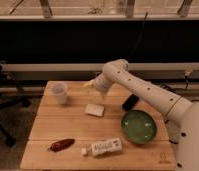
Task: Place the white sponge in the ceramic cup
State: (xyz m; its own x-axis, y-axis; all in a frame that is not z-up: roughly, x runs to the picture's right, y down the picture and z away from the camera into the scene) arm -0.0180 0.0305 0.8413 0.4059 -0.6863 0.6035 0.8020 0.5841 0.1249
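Note:
The white sponge (95,110) lies flat on the wooden table (68,127), near its middle. The ceramic cup (59,92) stands upright at the table's back left, apart from the sponge. My gripper (91,84) hangs at the end of the white arm (138,90). It is above the back of the table, between the cup and the sponge, a little behind and above the sponge. It touches neither of them, and nothing shows in it.
A green bowl (138,126) sits at the right. A white labelled tube (103,147) and a red chili pepper (61,145) lie near the front edge. A black object (130,103) stands behind the bowl. A dark chair (3,107) is left of the table.

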